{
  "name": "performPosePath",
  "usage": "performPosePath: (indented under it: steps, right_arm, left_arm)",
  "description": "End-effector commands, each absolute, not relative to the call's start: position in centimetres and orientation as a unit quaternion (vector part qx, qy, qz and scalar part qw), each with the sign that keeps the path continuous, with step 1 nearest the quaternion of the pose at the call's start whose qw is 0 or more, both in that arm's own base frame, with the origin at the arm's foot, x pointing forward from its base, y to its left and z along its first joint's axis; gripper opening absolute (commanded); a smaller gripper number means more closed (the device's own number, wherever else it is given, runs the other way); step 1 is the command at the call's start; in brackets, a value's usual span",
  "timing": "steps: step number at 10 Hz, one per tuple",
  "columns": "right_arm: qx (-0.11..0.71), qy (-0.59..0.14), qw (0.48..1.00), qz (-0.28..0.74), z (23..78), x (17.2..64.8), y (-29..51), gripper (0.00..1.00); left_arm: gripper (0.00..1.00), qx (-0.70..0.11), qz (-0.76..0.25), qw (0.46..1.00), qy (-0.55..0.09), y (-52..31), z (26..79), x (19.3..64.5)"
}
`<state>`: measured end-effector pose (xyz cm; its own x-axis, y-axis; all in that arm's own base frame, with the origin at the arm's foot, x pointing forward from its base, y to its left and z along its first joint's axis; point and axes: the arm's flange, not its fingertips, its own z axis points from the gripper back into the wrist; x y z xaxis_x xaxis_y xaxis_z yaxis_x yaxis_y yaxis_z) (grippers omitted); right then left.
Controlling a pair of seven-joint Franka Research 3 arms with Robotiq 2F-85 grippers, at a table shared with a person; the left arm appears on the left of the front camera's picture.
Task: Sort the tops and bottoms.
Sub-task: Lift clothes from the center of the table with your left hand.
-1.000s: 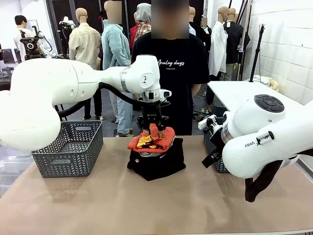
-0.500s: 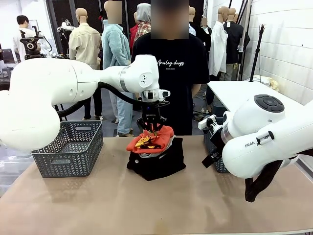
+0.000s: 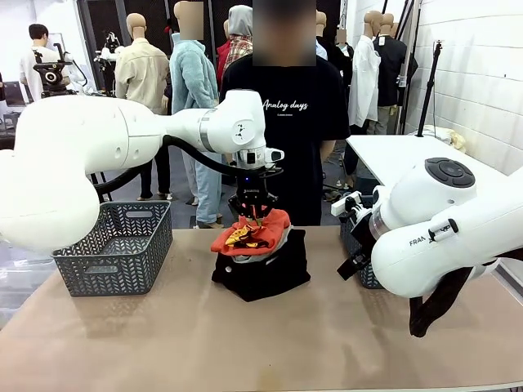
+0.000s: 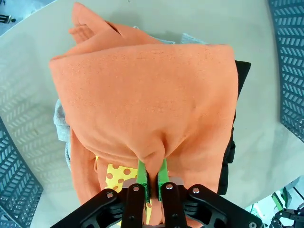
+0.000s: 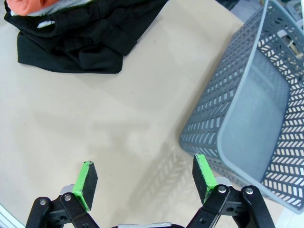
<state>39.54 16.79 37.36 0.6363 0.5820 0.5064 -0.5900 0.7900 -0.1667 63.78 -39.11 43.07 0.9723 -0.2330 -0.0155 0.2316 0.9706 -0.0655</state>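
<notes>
The left end effector (image 4: 152,172) is pinching a raised fold of the knit red-orange top (image 3: 255,235), its green pads (image 4: 141,175) closed tight on the cloth. That top, showing a yellow dotted patch, is lying on the pale grey top (image 4: 59,121) over the crumpled black bottoms (image 3: 263,276) at the desk's (image 3: 245,343) far middle. The right end effector (image 5: 145,178) is hanging wide open, gripping nothing, beside a lattice-walled grey basket (image 5: 247,118). The person's T-shirt (image 3: 286,131) is showing "Analog days".

Bright indoor light, soft shadows, fisheye edges
</notes>
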Motion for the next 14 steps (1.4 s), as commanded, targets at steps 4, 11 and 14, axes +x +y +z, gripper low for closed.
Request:
performPosePath:
  steps: [4, 11, 14]
  right_arm:
    - [0.008, -0.277, 0.905, 0.323, 37.3, 39.5, 16.8, 1.0]
    - [0.008, -0.277, 0.905, 0.323, 37.3, 39.5, 16.8, 1.0]
    - [0.008, -0.277, 0.905, 0.323, 37.3, 39.5, 16.8, 1.0]
  left_arm:
    - [0.0, -0.015, -0.104, 0.992, -0.063, -37.7, 55.9, 61.8]
    - [0.0, 0.007, -0.091, 0.986, -0.138, -36.6, 65.4, 59.5]
    - [0.0, -0.013, -0.114, 0.985, -0.131, -36.3, 64.2, 59.2]
